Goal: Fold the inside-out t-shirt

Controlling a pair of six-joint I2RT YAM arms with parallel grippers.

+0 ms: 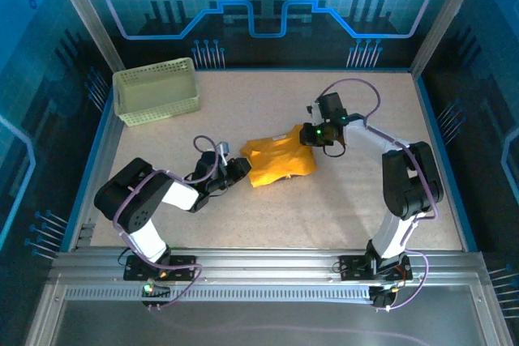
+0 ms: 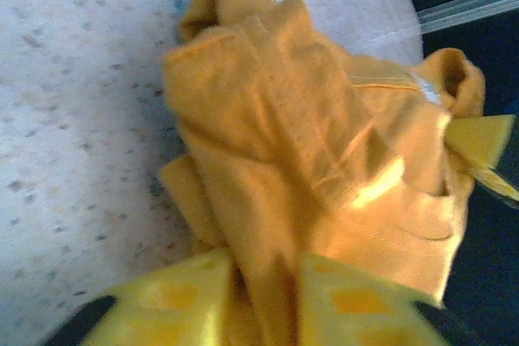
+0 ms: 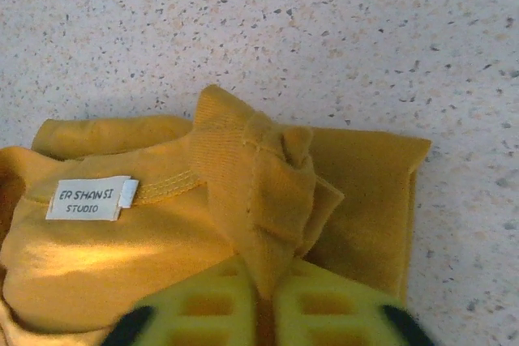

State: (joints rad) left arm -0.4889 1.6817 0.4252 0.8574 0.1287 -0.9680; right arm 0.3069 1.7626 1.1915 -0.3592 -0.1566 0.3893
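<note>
The mustard-yellow t-shirt [image 1: 280, 161] lies bunched in a small heap at the middle of the table. My left gripper [image 1: 241, 169] is at its left edge, slightly open and opening around a fold of the t-shirt [image 2: 276, 200] that runs between the yellow fingers [image 2: 170, 305]. At the heap's upper right corner my right gripper [image 1: 310, 134] is shut on a ridge of the t-shirt [image 3: 259, 192] by the collar. The yellow fingers [image 3: 203, 313] squeeze that ridge. A white label [image 3: 89, 198] reading ER SHANSI STUDIO shows beside the collar seam.
A pale green lattice basket [image 1: 156, 91] stands at the back left of the speckled table [image 1: 324, 216]. Metal frame posts and blue walls ring the table. Bare tabletop lies in front of and to the right of the shirt.
</note>
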